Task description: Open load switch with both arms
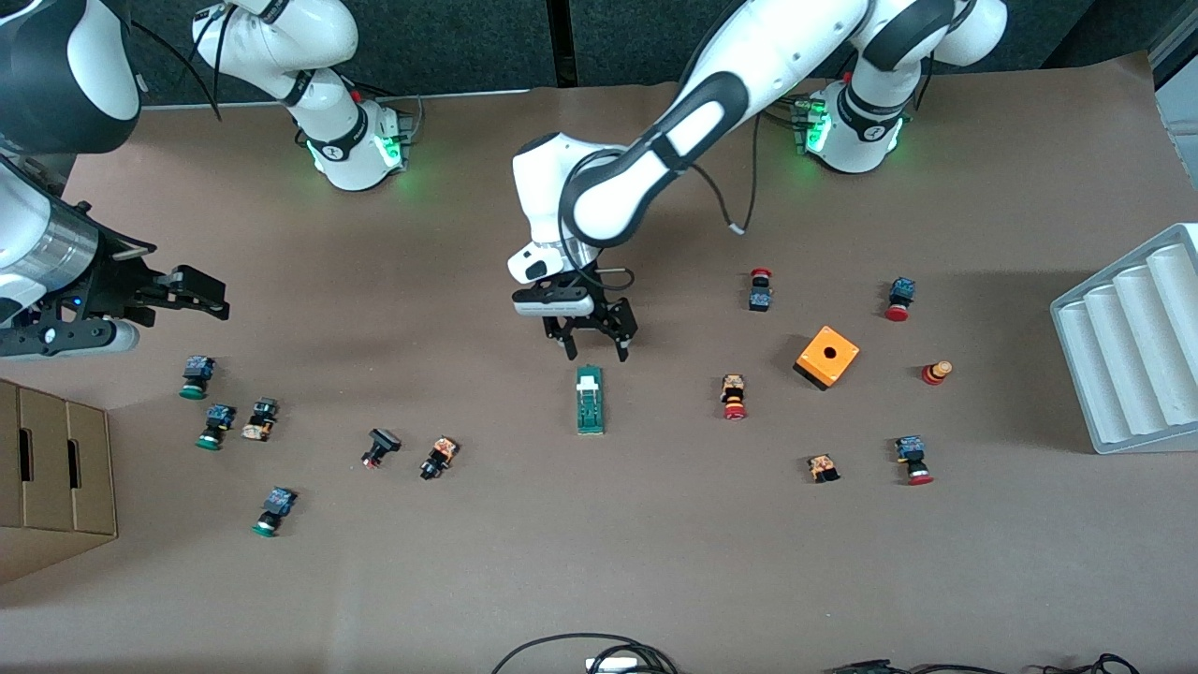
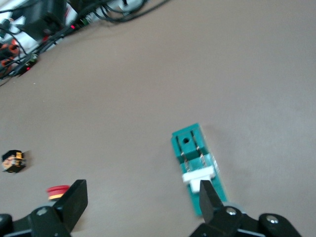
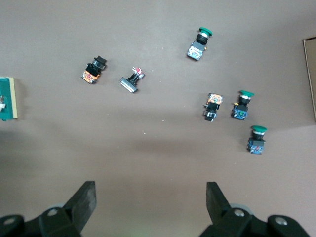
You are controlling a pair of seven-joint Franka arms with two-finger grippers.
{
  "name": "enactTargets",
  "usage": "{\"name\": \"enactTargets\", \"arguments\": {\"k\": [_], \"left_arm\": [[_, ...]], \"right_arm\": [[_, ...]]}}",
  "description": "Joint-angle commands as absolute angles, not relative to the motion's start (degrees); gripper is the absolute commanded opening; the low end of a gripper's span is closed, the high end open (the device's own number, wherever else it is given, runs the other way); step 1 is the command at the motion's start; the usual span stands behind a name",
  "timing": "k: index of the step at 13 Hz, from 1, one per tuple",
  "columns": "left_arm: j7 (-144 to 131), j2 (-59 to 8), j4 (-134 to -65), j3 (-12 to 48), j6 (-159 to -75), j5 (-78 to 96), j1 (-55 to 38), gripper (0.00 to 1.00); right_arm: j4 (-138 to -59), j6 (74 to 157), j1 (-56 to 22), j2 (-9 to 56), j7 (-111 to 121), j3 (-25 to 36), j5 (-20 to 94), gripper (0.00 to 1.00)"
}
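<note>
The load switch point(image 1: 590, 400) lies flat on the brown table point(image 1: 599, 562), near the table's middle, with its long axis running toward the front camera. Its white block sits at the end farther from that camera. In the left wrist view the load switch point(image 2: 198, 168) shows a dark-green body with a white crosspiece.

The left end effector point(image 1: 593, 348) hangs low over the table just beside the white-block end of the load switch. Its fingers are spread wide and hold nothing. In the left wrist view, one fingertip point(image 2: 206, 195) overlaps the switch body; contact cannot be confirmed.

The right end effector point(image 1: 201, 292) is positioned high over the right arm's end of the table, well apart from the load switch. Its fingers point(image 3: 84, 200) are spread wide and hold nothing.

An orange cube with a hole point(image 1: 826, 357) stands toward the left arm's end of the table from the load switch. Red-capped push-buttons point(image 1: 735, 397) lie scattered between and around that cube and the switch. Green-capped push-buttons point(image 1: 214, 426) lie toward the right arm's end of the table from the load switch. A cardboard box point(image 1: 51, 477) sits at that end's edge. A white ribbed tray point(image 1: 1132, 342) sits at the left arm's end.
</note>
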State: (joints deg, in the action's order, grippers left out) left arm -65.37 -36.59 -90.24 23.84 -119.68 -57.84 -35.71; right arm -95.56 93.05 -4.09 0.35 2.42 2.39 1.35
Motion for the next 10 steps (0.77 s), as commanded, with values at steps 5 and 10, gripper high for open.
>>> {"name": "enactTargets", "arguments": {"k": [5,10], "left_arm": [[-34.04,-27.87,-90.09,24.43,-119.45,-34.92,-28.22,1.00],[-17.52,-19.62,-90.00,24.43,-113.14,-18.84,-19.01,1.00]], "right_arm": [[-96.42,94.31,-2.90,-0.35,6.86,3.78,0.09,1.00],[-93.78,93.96,-0.80,0.79,7.38,3.78,0.79,1.00]]}}
